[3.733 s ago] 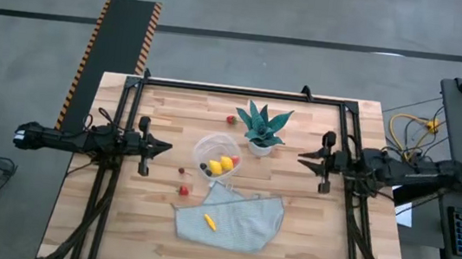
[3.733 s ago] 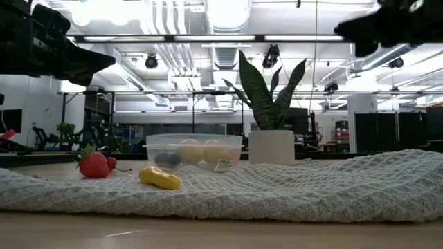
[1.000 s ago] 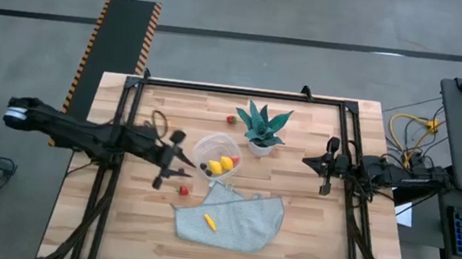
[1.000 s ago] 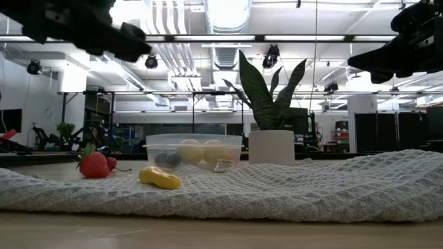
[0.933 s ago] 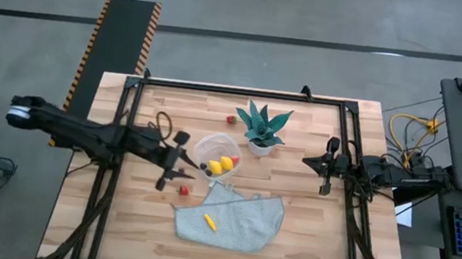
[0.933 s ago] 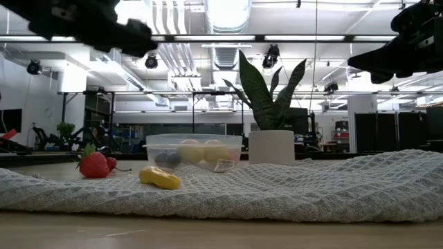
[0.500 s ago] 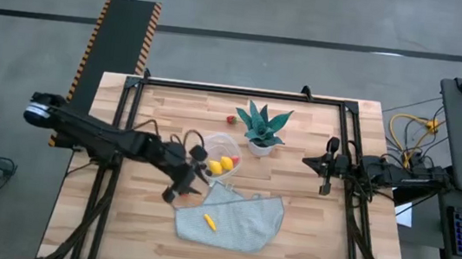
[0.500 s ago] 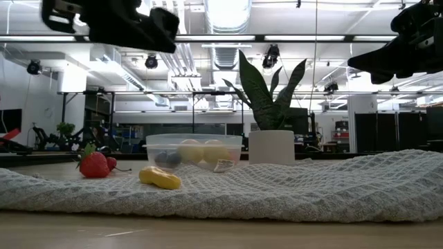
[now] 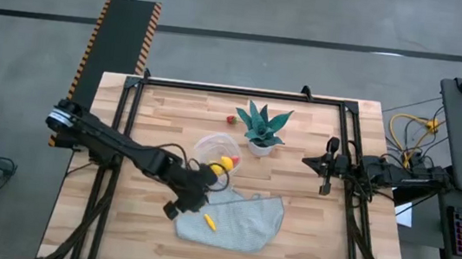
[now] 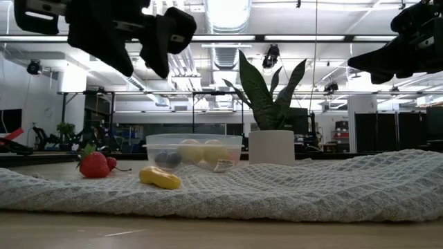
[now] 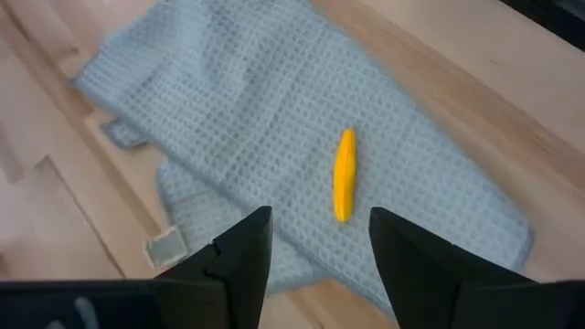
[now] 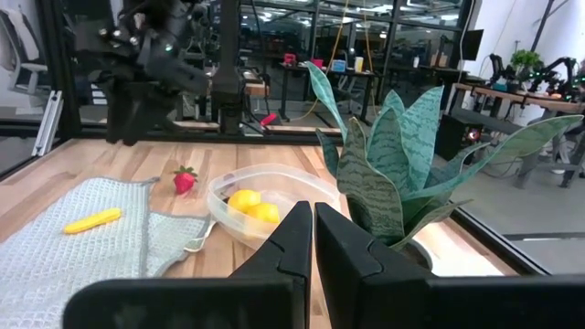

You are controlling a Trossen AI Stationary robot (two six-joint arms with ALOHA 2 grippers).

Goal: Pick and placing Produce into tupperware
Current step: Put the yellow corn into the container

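Left gripper (image 11: 315, 251): hung in the air over the near-left part of the grey cloth (image 9: 242, 220), jaws spread with nothing between them; the wrist view looked down past both fingers (image 11: 239, 249) at the cloth.
Yellow piece (image 11: 344, 174): a long, thin toy fruit lying flat on the cloth, apart from the fingers and just beyond them.
Container (image 9: 213, 153): clear and round, on the wooden table (image 9: 172, 114) just past the cloth's far-left corner, beside the potted plant (image 9: 262, 126).
Inside the container: two yellow lemon-like fruits (image 12: 254, 206); the low view also showed a dark round one (image 10: 167, 159).
Strawberry (image 10: 93, 164): on the table left of the container, outside it.
Second red berry (image 9: 231, 120): on the bare wood, just left of the plant.
Right gripper (image 12: 313, 239): at the right side of the table, well apart from the produce, jaws pressed together and empty.
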